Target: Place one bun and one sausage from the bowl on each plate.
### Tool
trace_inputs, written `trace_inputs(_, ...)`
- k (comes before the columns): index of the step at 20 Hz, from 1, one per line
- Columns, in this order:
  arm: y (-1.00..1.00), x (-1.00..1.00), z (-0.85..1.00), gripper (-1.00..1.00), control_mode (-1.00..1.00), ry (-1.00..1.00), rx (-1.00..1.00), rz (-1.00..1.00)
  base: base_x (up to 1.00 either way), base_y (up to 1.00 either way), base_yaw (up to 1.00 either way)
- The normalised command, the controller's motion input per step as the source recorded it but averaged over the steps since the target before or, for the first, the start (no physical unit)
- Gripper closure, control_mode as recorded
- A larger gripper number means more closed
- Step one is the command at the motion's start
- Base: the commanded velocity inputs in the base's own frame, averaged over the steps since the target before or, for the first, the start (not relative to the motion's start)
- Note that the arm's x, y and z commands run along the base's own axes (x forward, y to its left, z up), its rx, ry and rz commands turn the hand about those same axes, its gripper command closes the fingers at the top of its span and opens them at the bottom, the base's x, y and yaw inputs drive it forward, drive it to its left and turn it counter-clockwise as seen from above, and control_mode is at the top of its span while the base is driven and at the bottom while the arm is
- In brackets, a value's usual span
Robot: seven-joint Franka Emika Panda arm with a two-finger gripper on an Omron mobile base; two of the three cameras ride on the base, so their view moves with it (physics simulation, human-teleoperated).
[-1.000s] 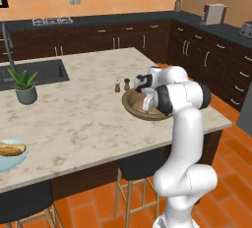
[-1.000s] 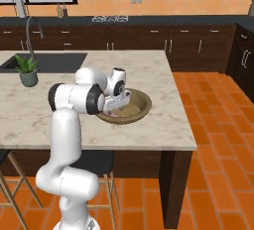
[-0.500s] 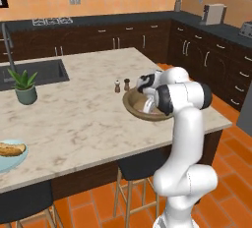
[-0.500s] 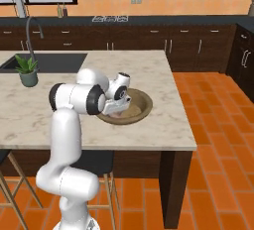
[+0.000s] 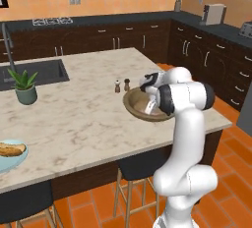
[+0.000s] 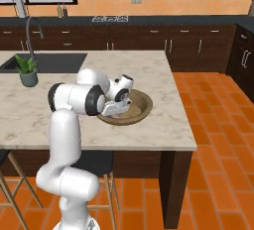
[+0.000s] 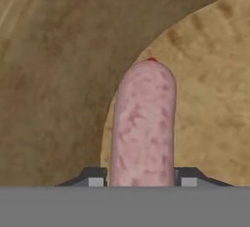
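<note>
The brown wooden bowl (image 5: pixel 132 105) (image 6: pixel 144 106) sits near the island's right edge. My gripper (image 5: pixel 149 106) (image 6: pixel 115 112) (image 7: pixel 141 179) reaches down into it. In the hand view a pinkish sausage (image 7: pixel 142 125) lies on the bowl's floor (image 7: pixel 215 99) and runs straight between my two fingertips (image 7: pixel 95 178), which press against its sides. The gripper is shut on that sausage. At the island's near left edge a pale light-blue plate (image 5: pixel 15 161) carries a golden-tan bun (image 5: pixel 11 149). The arm hides the rest of the bowl's contents.
Two small shakers (image 5: pixel 121 85) stand just left of the bowl. A potted plant (image 5: pixel 25 86) (image 6: pixel 28 70) sits by the sink (image 5: pixel 34 72). Stools stand under the island's near edge (image 5: pixel 98 170). Dark cabinets line the back and right walls.
The hand has dropped lower into the bowl, and its jaws have gone from wide open to shut on the sausage. The base has not moved.
</note>
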Motion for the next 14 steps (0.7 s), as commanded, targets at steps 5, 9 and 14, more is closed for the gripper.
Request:
trace_inputs(5,0.05,-0.33,0.54,1.00,-1.00,-0.30,0.11,-0.10,0.00,0.00,0.00)
trace_inputs(9,0.00,0.01,1.00,1.00,-1.00,-0.48,0.14,-0.13,0.00,0.00,0.00)
trace_inputs(14,0.48,-0.56,1.00,1.00,-1.00,-0.37,-0.04,-0.06,0.00,0.00,0.00)
